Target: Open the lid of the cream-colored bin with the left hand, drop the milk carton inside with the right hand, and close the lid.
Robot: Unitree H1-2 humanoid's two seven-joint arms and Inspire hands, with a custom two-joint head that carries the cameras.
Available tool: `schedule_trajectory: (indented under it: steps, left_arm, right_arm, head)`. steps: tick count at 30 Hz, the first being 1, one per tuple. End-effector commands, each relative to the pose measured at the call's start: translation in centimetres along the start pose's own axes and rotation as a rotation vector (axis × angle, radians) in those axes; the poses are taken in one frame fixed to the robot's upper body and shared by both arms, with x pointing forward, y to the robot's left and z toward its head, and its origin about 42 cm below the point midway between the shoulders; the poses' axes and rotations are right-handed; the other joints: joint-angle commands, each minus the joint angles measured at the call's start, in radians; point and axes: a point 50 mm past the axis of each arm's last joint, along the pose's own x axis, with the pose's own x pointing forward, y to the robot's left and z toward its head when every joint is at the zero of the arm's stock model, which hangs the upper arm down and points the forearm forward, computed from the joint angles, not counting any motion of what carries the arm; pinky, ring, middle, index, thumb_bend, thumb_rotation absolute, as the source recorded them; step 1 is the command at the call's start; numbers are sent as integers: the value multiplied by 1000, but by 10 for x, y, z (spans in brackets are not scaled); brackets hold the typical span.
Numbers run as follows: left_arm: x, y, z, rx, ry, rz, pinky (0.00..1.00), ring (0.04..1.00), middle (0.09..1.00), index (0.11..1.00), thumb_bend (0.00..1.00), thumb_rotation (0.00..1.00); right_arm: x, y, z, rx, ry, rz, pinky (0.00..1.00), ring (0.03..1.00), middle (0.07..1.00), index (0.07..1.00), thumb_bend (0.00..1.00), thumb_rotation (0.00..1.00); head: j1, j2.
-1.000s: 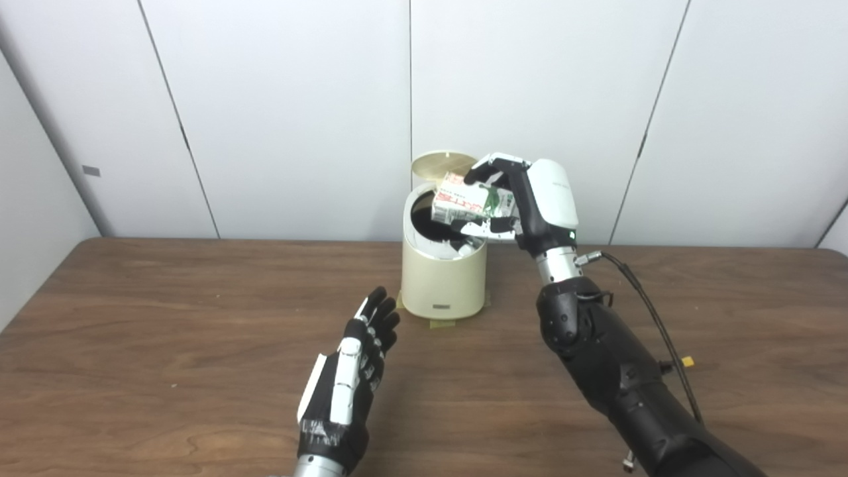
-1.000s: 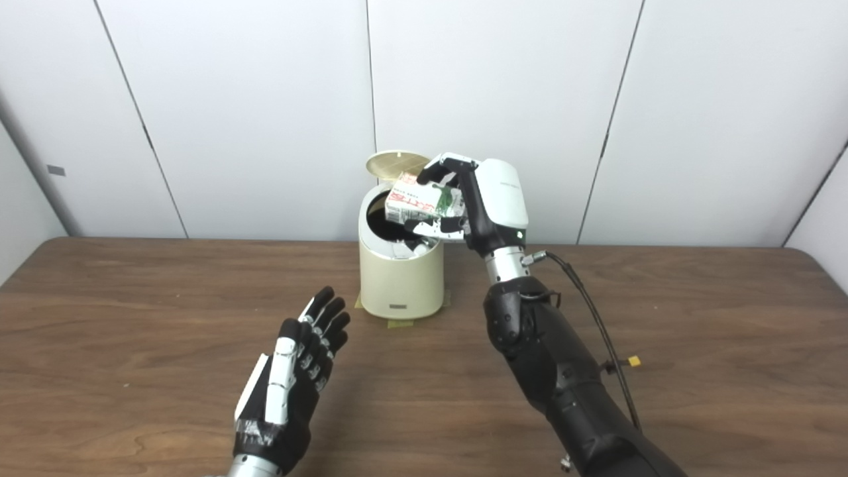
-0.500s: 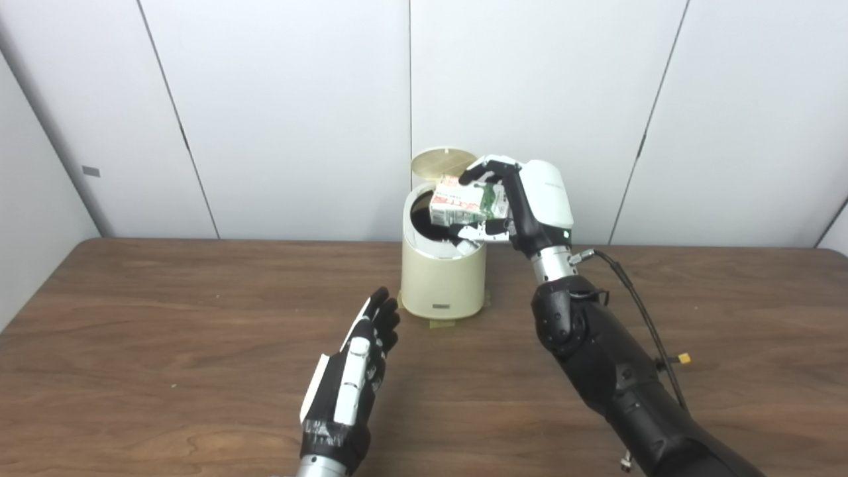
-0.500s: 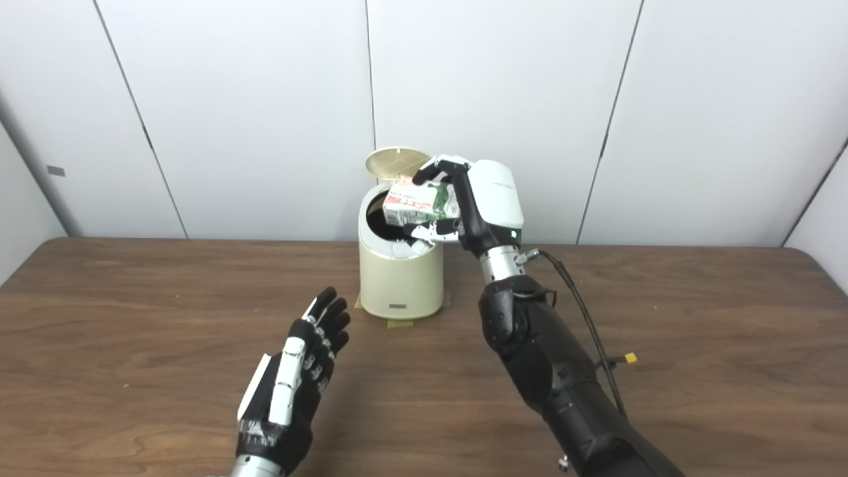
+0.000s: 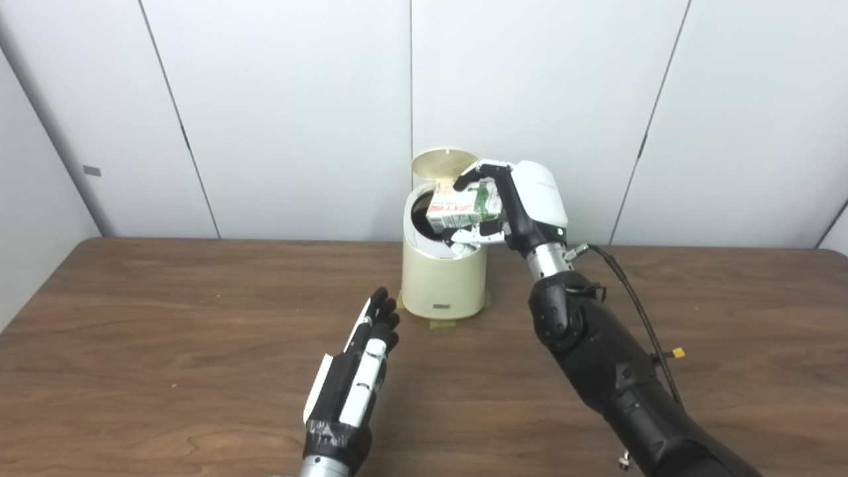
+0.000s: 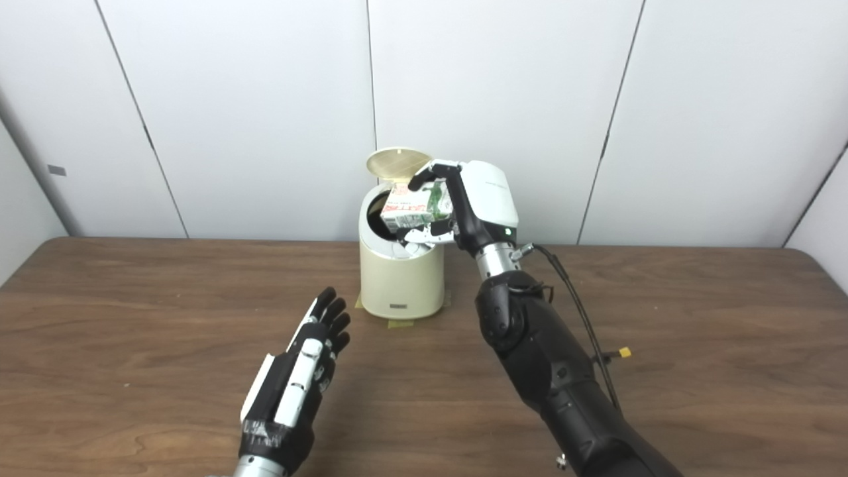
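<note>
Matt wood-grain table (image 5: 165, 311) — smooth, seemingly plastic bin (image 5: 442, 281), printed paper carton (image 5: 462, 207).

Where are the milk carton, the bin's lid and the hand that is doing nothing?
milk carton (image 5: 462, 206): left eye view, on its printed side.
lid (image 6: 396, 161): right eye view, on the middle of its raised round underside.
left hand (image 5: 354, 384): left eye view, on the back of the open hand.

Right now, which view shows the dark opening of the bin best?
The left eye view: more of the dark opening shows left of the milk carton in the right hand. In the right eye view, the carton covers more of it, leaving a narrower sliver.
</note>
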Motion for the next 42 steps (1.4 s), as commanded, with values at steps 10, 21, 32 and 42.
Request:
schedule_trajectory:
  steps: [10, 21, 32, 42]
  left_arm:
    - [-2, -6, 0, 4, -43, -2, 1000, 979, 978, 980, 240, 599]
    - [-2, -9, -3, 26, -35, -2, 971, 971, 970, 966, 215, 544]
    - [2, -13, -7, 29, -22, -16, 967, 975, 977, 965, 129, 481]
    - [1, -17, -10, 23, -5, -30, 956, 977, 986, 969, 26, 438]
  right_arm:
    - [11, -18, -2, -12, 4, -34, 644, 670, 674, 619, 1000, 231]
    - [4, -29, 5, 62, -9, -20, 652, 712, 715, 675, 979, 277]
    - [3, -42, 10, 30, -56, 84, 734, 815, 840, 833, 954, 417]
    - [3, -36, 8, 9, -21, 135, 721, 814, 833, 786, 898, 393]
  head:
    - [7, -6]
    - [15, -9]
    - [35, -9]
    - [41, -7]
